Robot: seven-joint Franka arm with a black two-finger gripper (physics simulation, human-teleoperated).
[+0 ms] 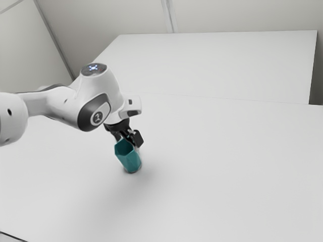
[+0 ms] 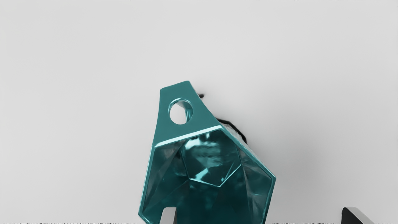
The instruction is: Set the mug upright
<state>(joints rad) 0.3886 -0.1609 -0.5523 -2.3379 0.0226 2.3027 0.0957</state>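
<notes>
From my station I have the teal, faceted mug [image 1: 131,161] on the white tabletop [image 1: 227,166], tilted, its mouth raised toward the exterior view's left and its base end low. I can't make out how much of the base meets the surface. My black two-finger pincer [image 1: 131,141] is right at the mug's raised end, under the white arm [image 1: 112,83], and it is released: the fingers stand wide apart, with no grip on the mug.

Through the wrist view I look into the shiny hollow. One grey fingertip [image 2: 169,215] overlaps the mouth, and I can't tell whether it touches the inner wall; the other is outside, clear of the mug's side. Both fingers are cut off by the frame, as is the near part of the rim. The flat handle [image 2: 200,113], pierced by a round hole, juts away from the fingers. A thin dark curved line [image 2: 238,130] peeks out along the mug's side, mostly hidden; I can't identify it.
</notes>
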